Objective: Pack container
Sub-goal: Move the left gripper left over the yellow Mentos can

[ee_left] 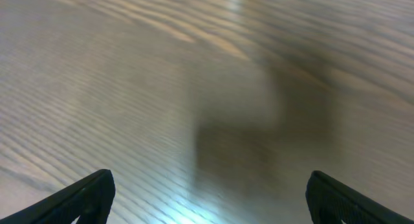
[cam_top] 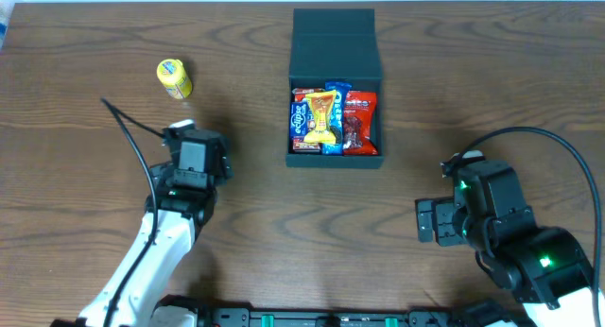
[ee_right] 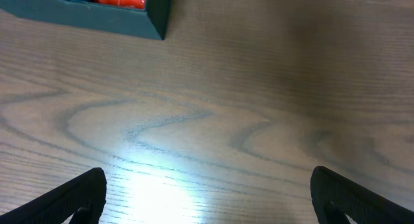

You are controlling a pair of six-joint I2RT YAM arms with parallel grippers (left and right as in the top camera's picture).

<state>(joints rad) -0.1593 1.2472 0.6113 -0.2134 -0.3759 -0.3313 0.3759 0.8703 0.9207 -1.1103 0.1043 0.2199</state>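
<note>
The container (cam_top: 336, 153), a dark teal square box, stands at the table's far middle with its flap lid (cam_top: 335, 45) folded back. Inside lie snack packets: a yellow one (cam_top: 321, 117) in the middle, a red one (cam_top: 359, 121) on the right and a blue one (cam_top: 337, 89) behind. A small yellow snack (cam_top: 174, 78) lies on the table at the far left. My left gripper (cam_top: 192, 138) (ee_left: 210, 198) is open over bare wood, below and right of that snack. My right gripper (cam_top: 460, 166) (ee_right: 207, 195) is open over bare wood, right of the container, whose near corner (ee_right: 97, 17) shows.
The brown wooden table (cam_top: 85, 195) spreads all around. A black cable (cam_top: 132, 143) runs from the left arm across the left part of the table. The arms' bases sit at the near edge.
</note>
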